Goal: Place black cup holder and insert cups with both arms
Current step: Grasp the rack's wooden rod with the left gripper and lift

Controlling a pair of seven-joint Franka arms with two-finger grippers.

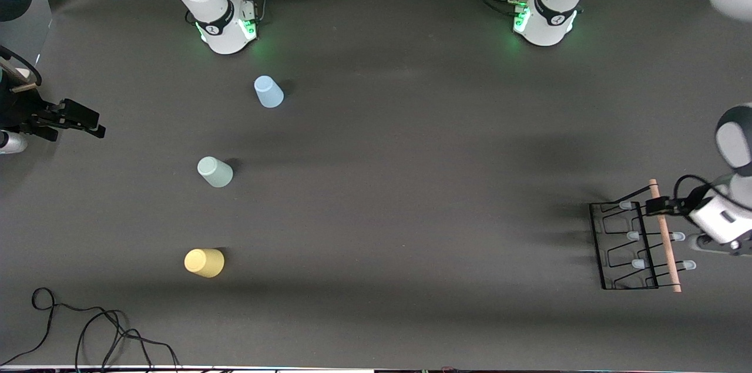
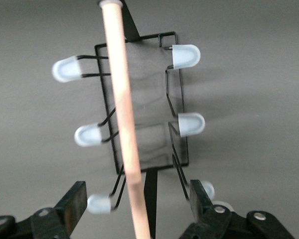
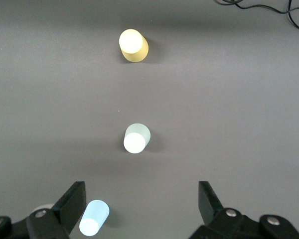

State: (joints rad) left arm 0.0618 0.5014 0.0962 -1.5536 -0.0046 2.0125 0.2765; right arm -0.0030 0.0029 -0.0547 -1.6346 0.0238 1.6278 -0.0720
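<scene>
Black cup holder (image 1: 624, 247) stands cupless, left gripper (image 1: 657, 206) open astride its rod; right gripper (image 1: 88, 124) open, empty.

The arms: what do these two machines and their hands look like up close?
Both arms are bulky white jointed tubes with dark grey bands at the joints. Each round white base glows green and has black cables plugged in. The left hand and right hand are black, each with two flat black fingers fixed by silver screws. A black cable loops at the left wrist.
</scene>
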